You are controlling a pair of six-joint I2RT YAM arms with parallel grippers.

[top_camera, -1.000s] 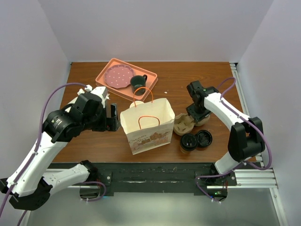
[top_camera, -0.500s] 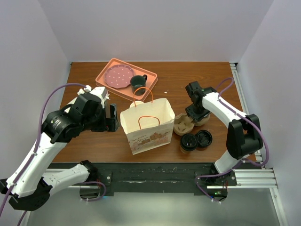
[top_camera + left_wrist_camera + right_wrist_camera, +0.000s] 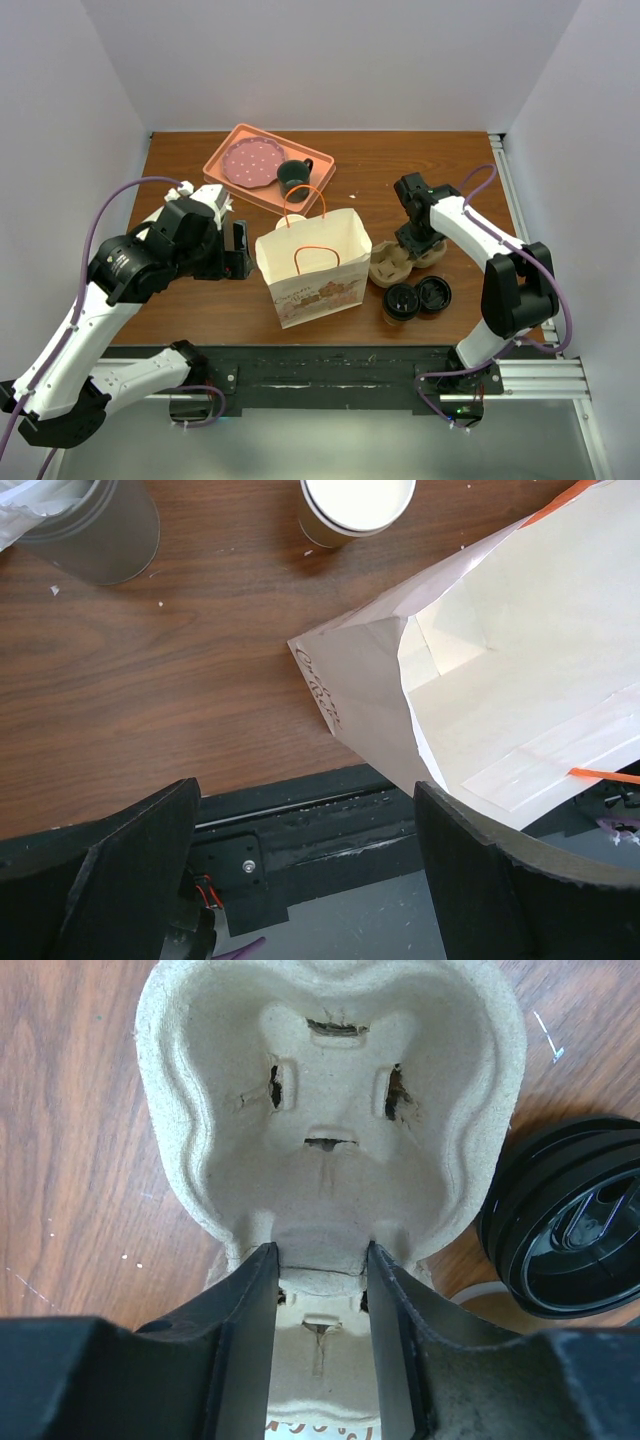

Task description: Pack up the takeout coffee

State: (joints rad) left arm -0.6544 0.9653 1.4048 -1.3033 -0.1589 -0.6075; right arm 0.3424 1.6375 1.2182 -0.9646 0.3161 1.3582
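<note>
No text can be read with certainty. A short line of brown cursive lettering is seen on the side fold of the paper bag, standing near the middle of the tabletop's near edge, but it cannot be made out. A printed design on the bag's front is too small to read.

Paper takeout coffee, matt pulp carrier
</note>
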